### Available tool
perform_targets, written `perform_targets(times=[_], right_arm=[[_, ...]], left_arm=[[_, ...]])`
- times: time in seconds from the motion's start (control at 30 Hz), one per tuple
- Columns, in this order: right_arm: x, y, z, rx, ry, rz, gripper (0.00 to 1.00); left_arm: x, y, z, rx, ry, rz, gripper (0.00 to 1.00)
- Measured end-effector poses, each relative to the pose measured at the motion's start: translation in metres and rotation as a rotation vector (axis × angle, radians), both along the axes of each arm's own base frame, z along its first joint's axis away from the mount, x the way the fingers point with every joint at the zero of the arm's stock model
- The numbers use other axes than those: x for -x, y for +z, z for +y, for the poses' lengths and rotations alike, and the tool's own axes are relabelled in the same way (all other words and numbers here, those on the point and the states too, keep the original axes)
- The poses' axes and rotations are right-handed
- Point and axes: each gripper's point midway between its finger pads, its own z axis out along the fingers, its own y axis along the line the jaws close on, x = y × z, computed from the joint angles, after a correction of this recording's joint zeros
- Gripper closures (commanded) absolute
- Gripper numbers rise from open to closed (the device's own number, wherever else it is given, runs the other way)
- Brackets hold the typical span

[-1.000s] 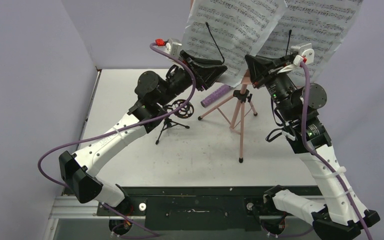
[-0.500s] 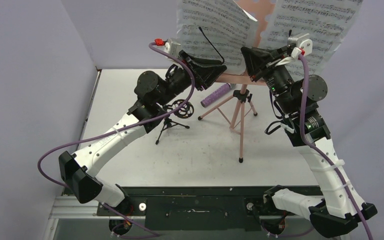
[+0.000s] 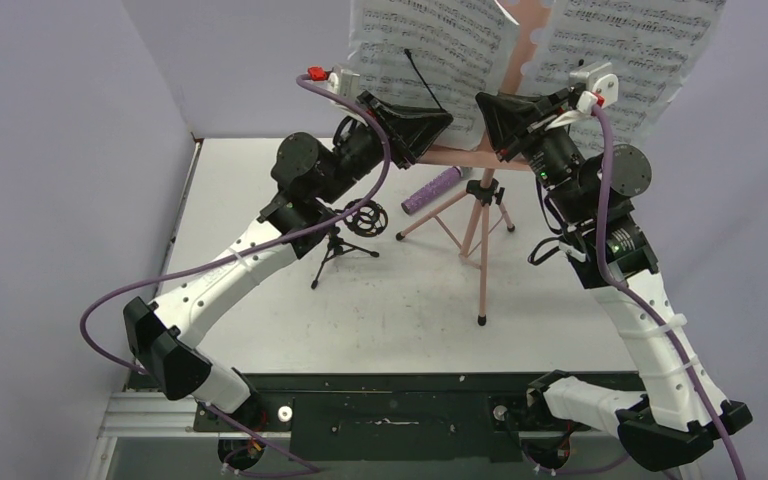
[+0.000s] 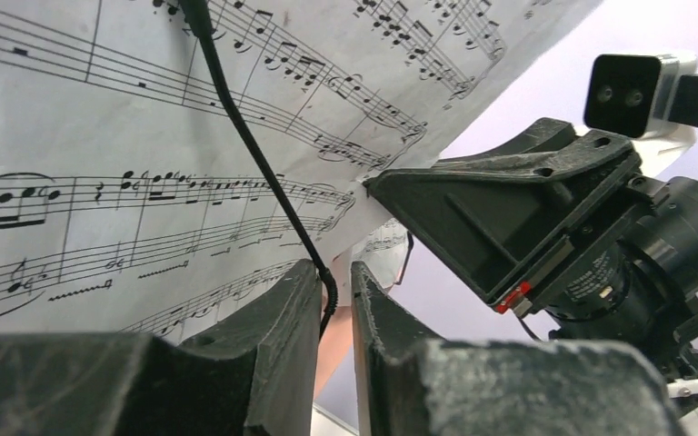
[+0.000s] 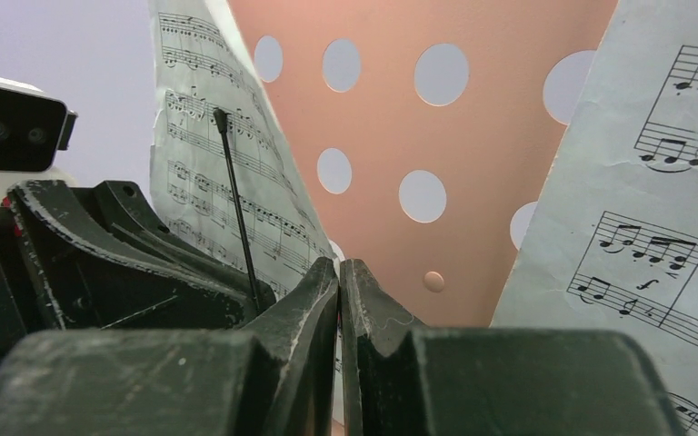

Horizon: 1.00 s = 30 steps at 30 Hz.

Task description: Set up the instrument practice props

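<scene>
The pink music stand (image 3: 481, 232) stands on its tripod legs mid-table, and its perforated desk (image 5: 436, 136) shows between two sheet-music pages (image 3: 425, 45) (image 3: 632, 45). At the desk's lower left my left gripper (image 3: 443, 122) (image 4: 336, 268) is open by a narrow gap, with the stand's black page-holder wire (image 4: 254, 154) running up between its fingers. My right gripper (image 3: 482, 108) (image 5: 339, 265) is shut on the left page's lower right edge (image 5: 204, 136). The purple microphone (image 3: 432, 191) lies on the table behind the stand. To its left stands the black tripod mic stand (image 3: 345, 238).
Lavender walls close the table (image 3: 400, 300) on the left and at the back. The two grippers nearly touch tip to tip in front of the desk's lower part. A second wire holder (image 3: 580, 72) rises on the right page.
The left page has swung left off the right one, uncovering the pink desk. Both grippers have risen a little and the left jaws have narrowed.
</scene>
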Motion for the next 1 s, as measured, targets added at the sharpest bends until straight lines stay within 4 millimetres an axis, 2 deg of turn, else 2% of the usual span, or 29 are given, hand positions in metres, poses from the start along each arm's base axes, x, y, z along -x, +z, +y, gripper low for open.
perform_targets(times=[0.13, 0.53, 0.7, 1.0], right_arm=[[0.001, 0.003, 0.000, -0.001, 0.003, -0.005, 0.95], [0.008, 0.012, -0.002, -0.008, 0.009, -0.010, 0.95], [0.008, 0.009, -0.002, -0.001, 0.011, 0.015, 0.95], [-0.009, -0.006, 0.007, 0.042, 0.010, 0.100, 0.95]], left_arm=[[-0.004, -0.001, 0.000, 0.004, 0.006, 0.014, 1.00], [-0.002, 0.000, -0.001, 0.005, -0.003, 0.006, 1.00], [0.000, -0.001, -0.002, 0.004, -0.002, -0.014, 1.00], [0.001, -0.002, -0.002, 0.008, 0.003, -0.034, 1.00]])
